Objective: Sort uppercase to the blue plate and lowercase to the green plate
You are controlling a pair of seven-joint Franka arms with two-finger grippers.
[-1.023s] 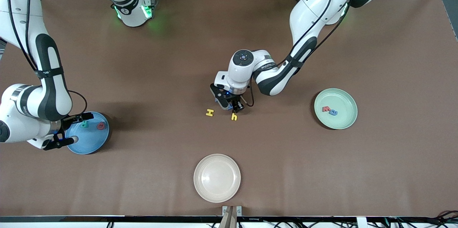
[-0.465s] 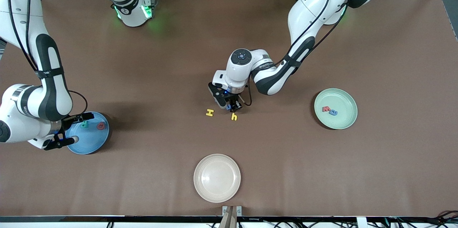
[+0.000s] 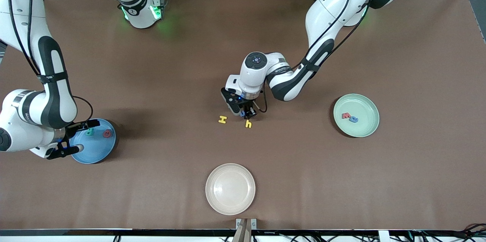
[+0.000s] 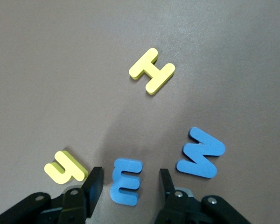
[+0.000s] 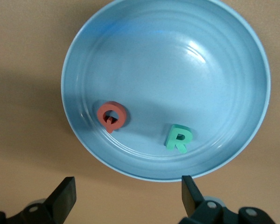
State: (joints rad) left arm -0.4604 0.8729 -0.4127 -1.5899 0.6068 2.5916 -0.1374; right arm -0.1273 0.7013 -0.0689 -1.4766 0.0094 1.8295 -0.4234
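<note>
From the front camera I see my left end effector (image 3: 246, 113) down at the middle of the counter (image 3: 152, 75), just beside the yellow h (image 3: 248, 123) and the yellow H (image 3: 222, 119). The green plate (image 3: 364, 130), toward the left arm's end, carries a red w (image 3: 346, 115) and a blue a (image 3: 354, 119). The blue plate (image 3: 91, 154), at the right arm's end, holds the R (image 3: 89, 132) and the Q (image 3: 108, 133) — my right end effector (image 3: 72, 137) hovers over its rim. A cream plate (image 3: 230, 189) sits nearest the camera.

Left wrist view: the fingers (image 4: 94, 184) are parted around the blue m (image 4: 126, 181), not visibly touching it; the blue W (image 4: 201, 153) lies just beside.

Right wrist view: fingers (image 5: 64, 195) spread wide, gripping nothing — that arm waits.
</note>
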